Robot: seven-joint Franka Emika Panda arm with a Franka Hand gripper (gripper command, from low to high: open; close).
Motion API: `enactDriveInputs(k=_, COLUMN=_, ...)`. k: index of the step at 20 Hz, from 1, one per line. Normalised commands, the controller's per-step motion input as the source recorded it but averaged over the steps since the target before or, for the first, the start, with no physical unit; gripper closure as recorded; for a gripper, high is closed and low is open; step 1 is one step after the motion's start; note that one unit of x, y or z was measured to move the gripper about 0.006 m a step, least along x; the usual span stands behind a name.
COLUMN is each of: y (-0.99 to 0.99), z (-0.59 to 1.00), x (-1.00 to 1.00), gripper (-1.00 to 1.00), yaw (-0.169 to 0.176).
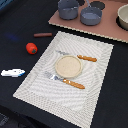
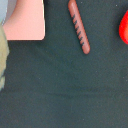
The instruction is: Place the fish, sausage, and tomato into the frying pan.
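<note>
- Exterior view: I see no arm and no fingers here, so I cannot tell whether the fingers are apart or together
- The sausage (image 1: 43, 35) lies on the dark worktop (image 1: 20, 55), long axis running across the picture, well apart from the frying pan (image 1: 91, 15), which sits on the pinkish board (image 1: 107, 31) toward the exterior view's right
- The tomato (image 1: 31, 48) is near the sausage, lower in the picture; the fish (image 1: 12, 73) lies further down again, toward the exterior view's left
- None of the three is in the pan yet, so I judge the task is at its start
- A taller grey pot (image 1: 67, 8) stands beside the pan; the striped placemat (image 1: 95, 75) carries a beige plate (image 1: 68, 66), a knife (image 1: 82, 58) and a fork (image 1: 65, 80)
- Wrist view: the sausage (image 2: 79, 26) shows whole, its long axis tilted a little off straight up-and-down in the picture; a red edge of the tomato (image 2: 123, 27) shows to one side, a corner of the pinkish board (image 2: 24, 20) to the other
- One finger shows here at the left edge
- My judgement: the sausage is the nearest target, and the fingers should close across its thin width, not along its length
</note>
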Motion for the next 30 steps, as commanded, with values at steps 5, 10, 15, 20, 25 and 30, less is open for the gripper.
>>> enactDriveInputs(k=5, y=-1.0, z=-0.47, x=0.13, gripper=-1.0, yaw=0.046)
enactDriveInputs(k=10, y=-1.0, z=-0.49, x=0.11, gripper=-1.0, yaw=0.037)
enactDriveInputs(k=15, y=-1.0, z=-0.46, x=0.05, gripper=-1.0, yaw=0.04)
enactDriveInputs(k=20, y=-1.0, z=-0.4, x=0.0, gripper=-1.0, yaw=0.048)
enactDriveInputs(k=25, y=-0.99, z=-0.35, x=0.0, gripper=-1.0, yaw=0.063)
enactDriveInputs(k=30, y=-0.8, z=-0.32, x=-0.01, gripper=-1.0, yaw=0.069)
